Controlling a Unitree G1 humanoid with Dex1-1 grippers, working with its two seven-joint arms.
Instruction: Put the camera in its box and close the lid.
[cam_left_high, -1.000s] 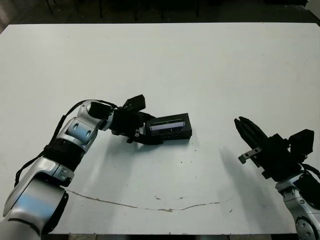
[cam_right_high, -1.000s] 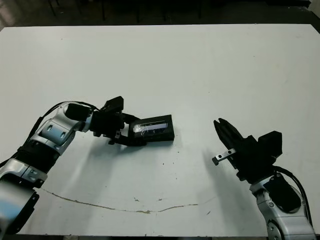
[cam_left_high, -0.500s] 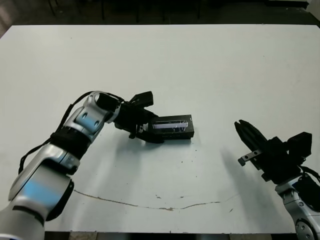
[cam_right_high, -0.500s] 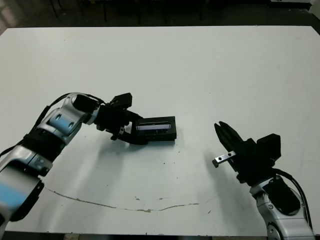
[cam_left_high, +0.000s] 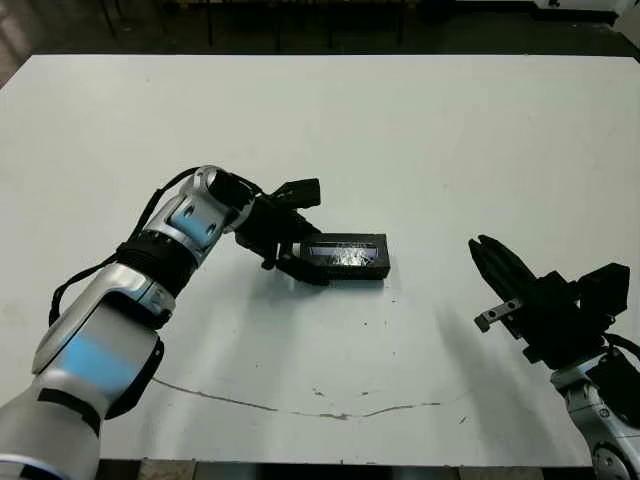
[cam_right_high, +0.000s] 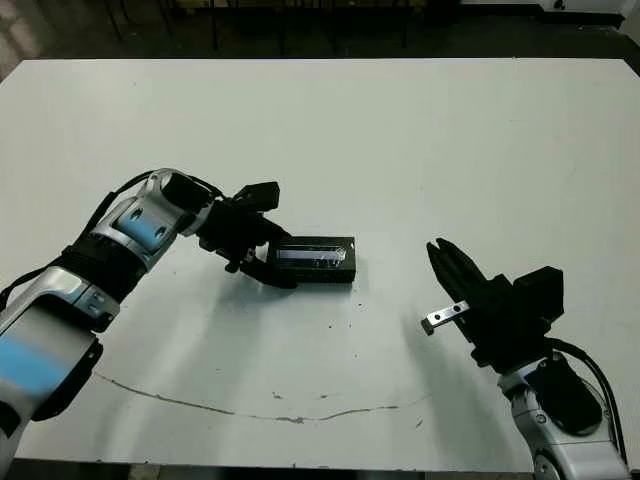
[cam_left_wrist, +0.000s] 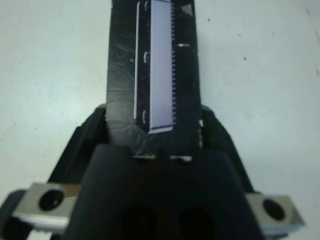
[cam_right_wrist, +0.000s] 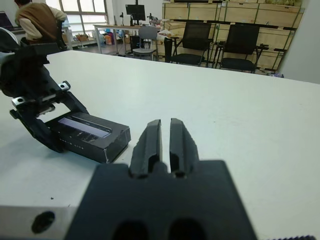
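Gripping one end of the black rectangular box (cam_left_high: 345, 257) with its pale lavender stripe, the left gripper (cam_left_high: 300, 262) holds it flat on the white table (cam_left_high: 420, 140). Well apart, the right gripper (cam_left_high: 492, 262) hovers with fingers pressed together.

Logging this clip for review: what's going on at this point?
The left gripper is clamped on one end of the box, the black block with a pale stripe, which lies flat on the white table. The right gripper is shut, holds nothing and hovers off to the side. Neither lid nor camera shows separately.
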